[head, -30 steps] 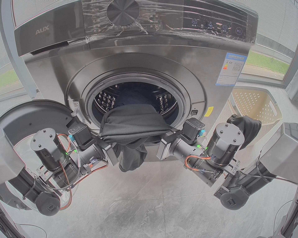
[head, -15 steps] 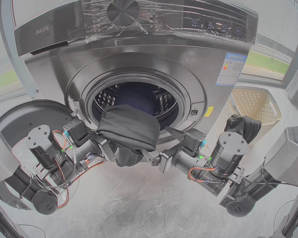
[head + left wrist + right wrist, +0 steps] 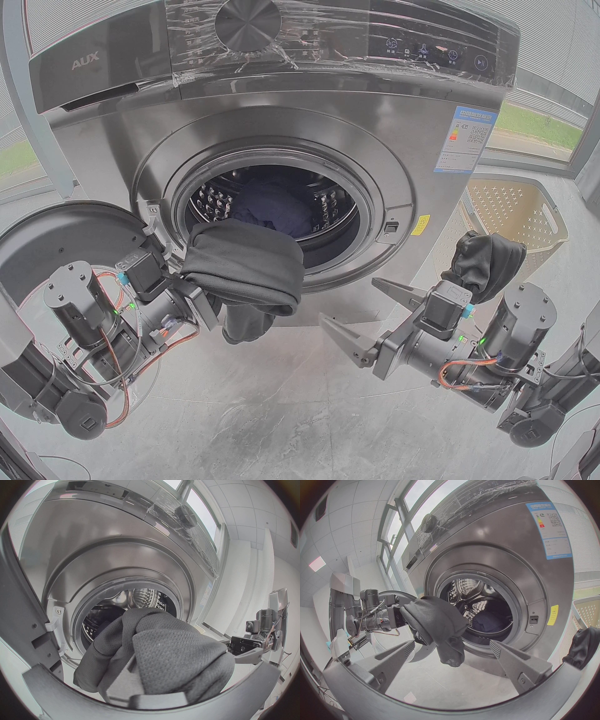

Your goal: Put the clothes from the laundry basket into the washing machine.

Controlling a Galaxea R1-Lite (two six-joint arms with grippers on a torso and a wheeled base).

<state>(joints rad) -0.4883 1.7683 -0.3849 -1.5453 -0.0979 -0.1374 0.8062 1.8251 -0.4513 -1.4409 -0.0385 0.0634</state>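
Under me, grey floor [image 3: 294, 412]: stone-like slabs, marbled streaks, faint seams, slight gloss. Straight ahead washing machine [image 3: 406, 156] stands on it, door [image 3: 69, 237] swung out to my left above floor. On my right laundry basket [image 3: 531, 215], beige and perforated, sits on floor just beside machine. Small pale patch [image 3: 409, 697] on floor before machine front, maybe tape or paper, can't tell.

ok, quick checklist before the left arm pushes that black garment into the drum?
1. Door swung open: ok.
2. Left pincer holding black garment: ok.
3. Black garment inside drum: not ok, bunched outside the opening, tail hanging below the rim.
4. Right pincer clear of the opening: ok, open, empty, off to the side.
5. Room in drum: ok, dark blue clothes lie low at the back.
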